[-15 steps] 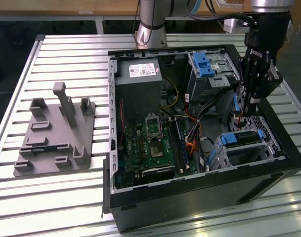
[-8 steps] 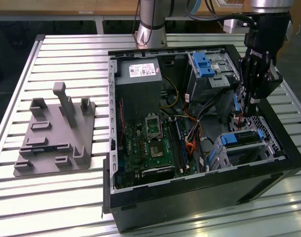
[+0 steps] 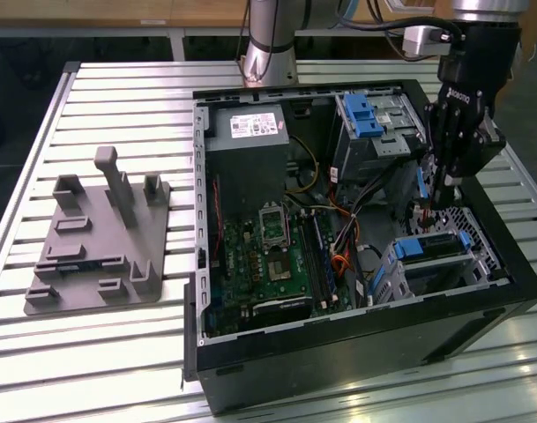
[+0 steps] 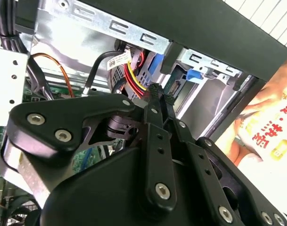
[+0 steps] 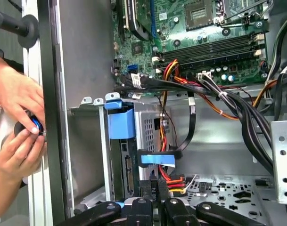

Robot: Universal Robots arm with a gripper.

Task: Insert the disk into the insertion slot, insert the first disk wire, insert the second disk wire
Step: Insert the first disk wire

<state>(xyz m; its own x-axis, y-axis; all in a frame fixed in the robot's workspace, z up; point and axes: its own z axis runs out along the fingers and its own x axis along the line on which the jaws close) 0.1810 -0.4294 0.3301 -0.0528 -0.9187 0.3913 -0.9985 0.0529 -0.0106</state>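
Note:
The disk [image 3: 431, 248], silver in a bright blue carrier, lies in the insertion slot [image 3: 484, 256] of perforated grey metal at the case's corner on the exterior view's right. In the first wrist view the blue carrier [image 5: 120, 122] shows edge-on. A black flat wire with a blue tab [image 5: 157, 157] reaches the disk's end. My gripper [image 3: 436, 201] hangs just above the disk, pointing down. Its fingers [image 4: 152, 101] are shut on the black plug of a red, yellow and orange disk wire [image 5: 174, 181]. My gripper [image 5: 154, 184] sits right beside the disk's connector end.
The open black computer case [image 3: 356, 352] lies on a slatted metal table. A taller silver cage with a blue tab [image 3: 365, 115], a power supply [image 3: 246, 150] and the motherboard [image 3: 277, 256] fill it. A grey fixture block [image 3: 100, 238] stands left. A person's hands [image 5: 16, 141] are outside the case wall.

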